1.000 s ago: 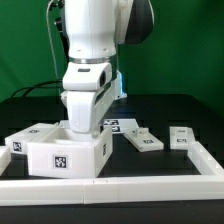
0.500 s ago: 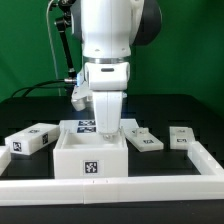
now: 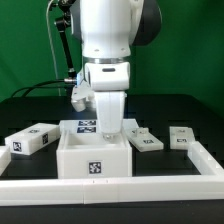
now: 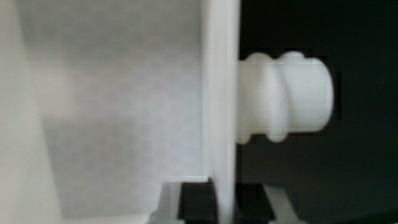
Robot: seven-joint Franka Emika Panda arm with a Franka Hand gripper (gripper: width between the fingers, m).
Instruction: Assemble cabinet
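The cabinet body [image 3: 92, 158] sat near the front middle of the black surface [image 3: 170, 108], an open-topped white box with a tag on its near face. The pincer [image 3: 108, 130] reached down into it toward the exterior view's right. In the wrist view the pincer [image 4: 226, 203] was narrow, with its dark pads [image 4: 192, 201] clamped on either side of a thin upright wall [image 4: 221, 100]. A round ribbed knob [image 4: 290, 93] stuck out of that wall on the outer side. The body looked like stiff, light, hollow plastic and pretty slick, so I'd guess a wall pinch could let it swing or slip, and a grip low on the wall seemed safest. One loose white piece [image 3: 30, 140] lay to the exterior view's left, well apart. A flat piece [image 3: 143, 140] lay just beside the body on the exterior view's right, and a small piece [image 3: 182, 137] lay further that way. What I took for the marker board [image 3: 87, 126] peeked out behind the body. A white rail [image 3: 110, 186] ran right along the near edge, so there was little room for sliding forward.
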